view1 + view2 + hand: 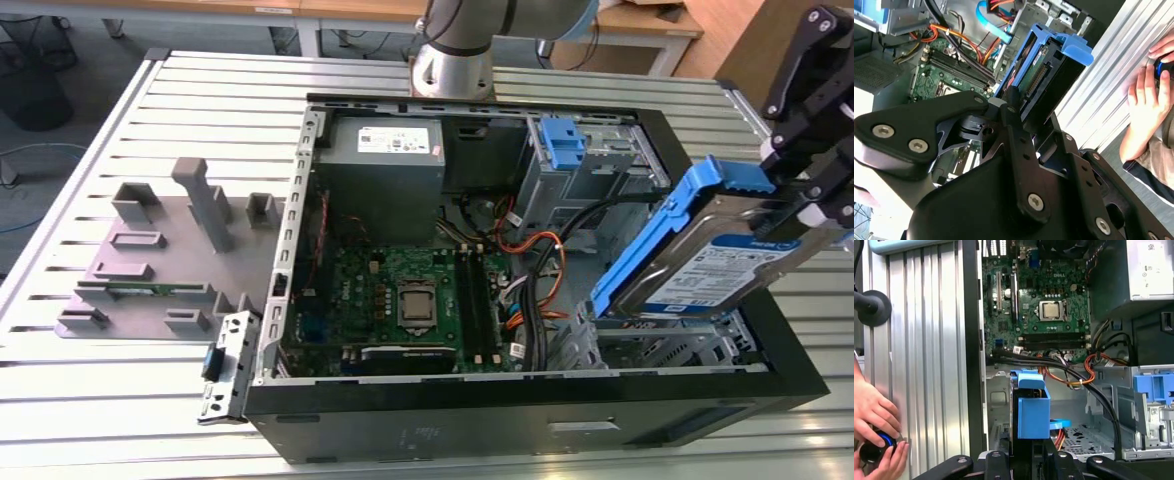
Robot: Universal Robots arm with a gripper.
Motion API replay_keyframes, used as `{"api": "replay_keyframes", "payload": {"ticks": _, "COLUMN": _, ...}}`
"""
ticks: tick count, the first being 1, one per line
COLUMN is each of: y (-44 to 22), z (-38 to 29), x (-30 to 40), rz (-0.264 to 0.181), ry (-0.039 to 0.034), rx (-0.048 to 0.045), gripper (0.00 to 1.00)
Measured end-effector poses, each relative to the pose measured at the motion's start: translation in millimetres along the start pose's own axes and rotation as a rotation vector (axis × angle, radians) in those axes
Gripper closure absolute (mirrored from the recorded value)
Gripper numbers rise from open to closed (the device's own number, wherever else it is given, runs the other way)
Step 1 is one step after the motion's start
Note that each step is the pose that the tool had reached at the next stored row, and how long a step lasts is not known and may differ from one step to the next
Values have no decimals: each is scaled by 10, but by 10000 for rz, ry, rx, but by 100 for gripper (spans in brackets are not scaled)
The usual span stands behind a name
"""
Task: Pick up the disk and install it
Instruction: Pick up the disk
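Holding the disk point(701, 260), gripper point(805, 222) hovers; wrist views show a hand point(873, 416).

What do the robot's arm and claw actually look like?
The arm is a smooth, round tube of silver-grey metal. The claw is matte black, built from flat, angular plates hinged together like a linkage. In the second wrist view, bright silver screw heads dot those plates at the joints.
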State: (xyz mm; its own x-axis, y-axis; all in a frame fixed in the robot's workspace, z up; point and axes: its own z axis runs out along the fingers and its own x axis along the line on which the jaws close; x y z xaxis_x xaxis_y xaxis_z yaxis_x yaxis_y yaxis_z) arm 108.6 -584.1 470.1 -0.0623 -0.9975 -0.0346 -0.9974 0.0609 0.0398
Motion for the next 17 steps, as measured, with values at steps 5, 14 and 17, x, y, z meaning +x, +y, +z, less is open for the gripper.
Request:
{"api": "replay_keyframes", "payload": {"ticks": 5, "y": -55, "z": 31, "x": -3, "rz": -159, "ry": 9, "rx": -14, "gripper": 65}}
{"api": "replay_keyframes", "payload": {"ticks": 14, "y": -56, "z": 55, "x": -2, "rz": -540, "ry": 20, "rx": -2, "gripper": 65}}
{"api": "replay_keyframes", "payload": {"ticks": 17, "y": -56, "z": 61, "x": -3, "rz": -467, "ry": 15, "rx": 5, "gripper": 65}}
